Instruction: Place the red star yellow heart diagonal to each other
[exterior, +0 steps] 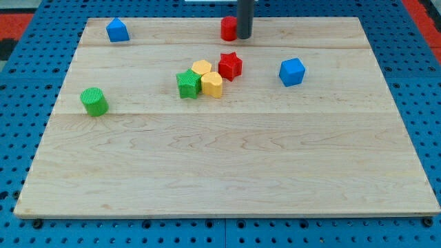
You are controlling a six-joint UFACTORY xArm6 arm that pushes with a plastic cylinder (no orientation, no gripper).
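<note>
The red star [230, 65] lies just above the board's middle. A yellow block [202, 68], which looks like the heart, touches its left side. A second yellow block [212, 84], roughly pentagonal, sits just above and left of the heart, touching the first yellow block. A green star [188, 83] presses against the left of the yellow pair. My tip [244, 38] rests near the view's top edge, above and slightly right of the red star and well apart from it. It stands right beside a red block [228, 28] on that block's right.
A blue cube [291, 71] lies to the right of the red star. A blue block [118, 30] sits at the top left. A green cylinder [94, 101] stands at the left. The wooden board [227, 172] lies on a blue pegboard.
</note>
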